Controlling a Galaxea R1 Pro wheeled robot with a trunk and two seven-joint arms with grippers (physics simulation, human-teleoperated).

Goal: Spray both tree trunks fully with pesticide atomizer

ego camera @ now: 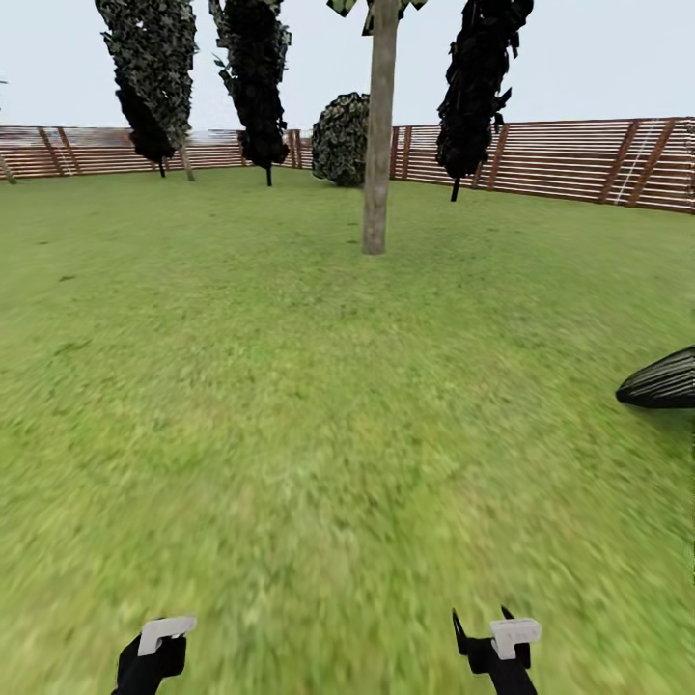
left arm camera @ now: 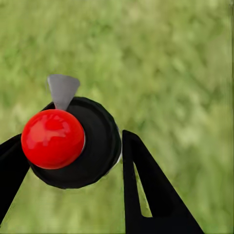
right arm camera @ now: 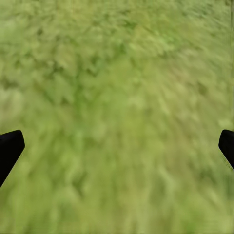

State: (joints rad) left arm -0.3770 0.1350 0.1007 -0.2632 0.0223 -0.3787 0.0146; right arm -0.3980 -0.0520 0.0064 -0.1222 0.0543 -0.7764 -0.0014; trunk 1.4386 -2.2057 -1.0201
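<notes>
One container to speak of: pesticide atomizer [left arm camera: 97, 146], pinched between the two black fingers [left arm camera: 146, 195] of the left gripper [left arm camera: 73, 136], one finger pressed against each side of the round black cap. Seen cap-on from the left wrist, with a shiny red knob [left arm camera: 52, 139] sitting on top and a grey pointed tab [left arm camera: 62, 90] poking out past the cap's rim. Can't tell what's inside or how full, body hidden behind the cap. Long axis running away from the wrist camera toward the blurry grass, so roughly upright with the cap end nearest the wrist. Can't tell which way the grey tab aims in the garden. Left arm held low and close to the robot, poking in at the bottom left of the head view, hanging over bare lawn [ego camera: 319, 405]. Over on the other side, right gripper [right arm camera: 119, 141] low at the bottom right of the head view, spread wide, just black tips at the edges of the right wrist view with grass between. Straight ahead and well apart from both arms: thick pale tree trunk [ego camera: 376, 145], upright, leaves right up at the top edge. Behind it a rounded bush [ego camera: 340, 138], dark columnar trees [ego camera: 256, 77] and the brown slat fence [ego camera: 560, 159] closing off the back. Dark striped leafy thing [ego camera: 664, 379] peeking in at the right edge, low over the grass.
</notes>
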